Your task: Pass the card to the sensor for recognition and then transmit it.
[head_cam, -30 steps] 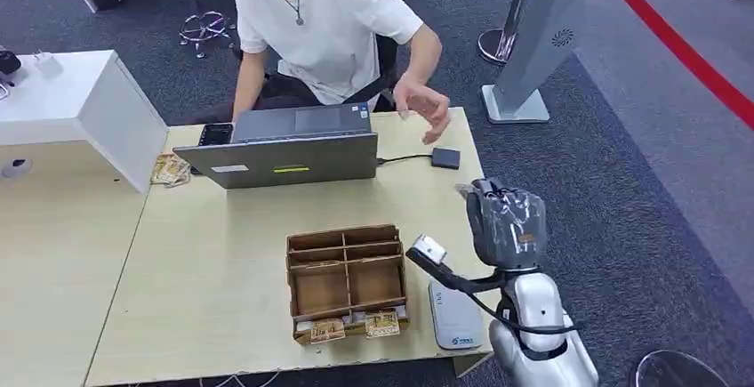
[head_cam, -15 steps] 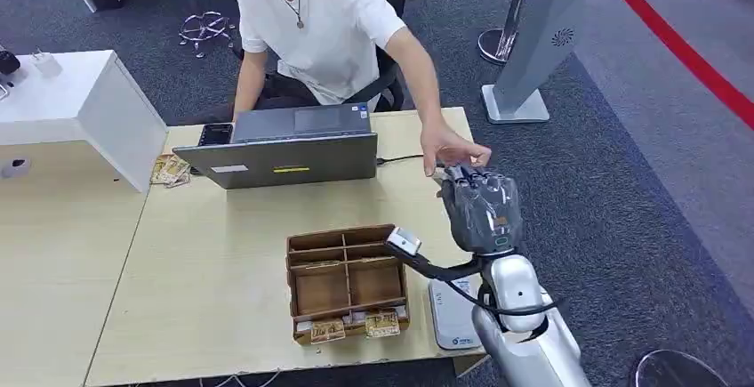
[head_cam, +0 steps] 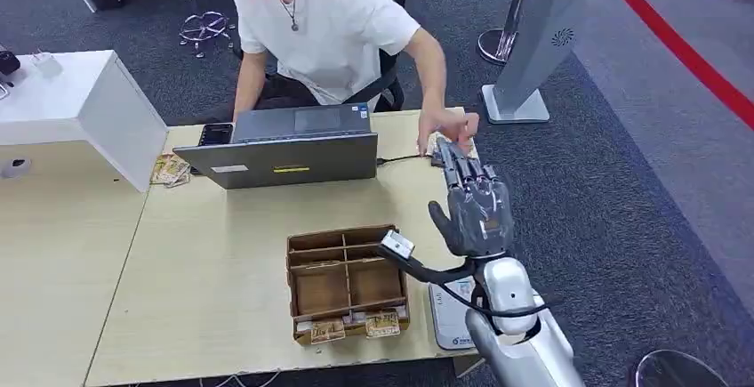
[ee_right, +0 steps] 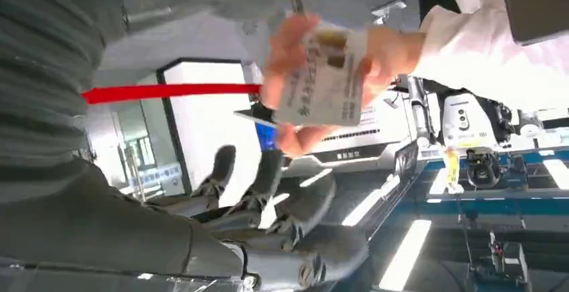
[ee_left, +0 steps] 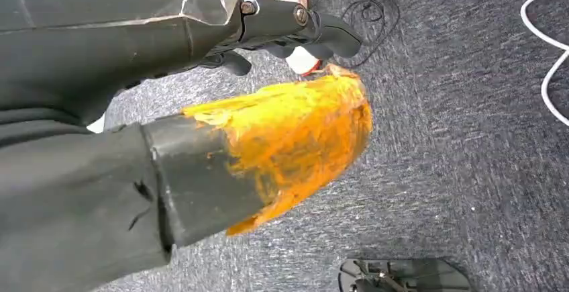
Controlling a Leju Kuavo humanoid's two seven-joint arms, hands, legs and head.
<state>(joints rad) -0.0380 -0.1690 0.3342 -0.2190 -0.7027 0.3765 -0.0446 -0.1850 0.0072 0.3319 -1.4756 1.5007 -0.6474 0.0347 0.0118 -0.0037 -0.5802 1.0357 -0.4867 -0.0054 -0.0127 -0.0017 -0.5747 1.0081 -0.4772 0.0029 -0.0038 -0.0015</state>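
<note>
While the right hand (head_cam: 476, 205) reaches open and empty just beyond the laptop's (head_cam: 286, 157) far corner, the card (ee_right: 327, 77) sits in the person's hand (ee_right: 315, 80), so handing back is apparently done.

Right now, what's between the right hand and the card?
Nothing. In the right wrist view, the card sits in the person's hand, apart from the robot's open right hand.

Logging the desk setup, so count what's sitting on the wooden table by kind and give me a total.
Laptop: 1
Divided cardboard box: 1
White card reader: 1
Phone: 1
Small black device: 1
Pile of paper cards: 1
Total: 6
</note>
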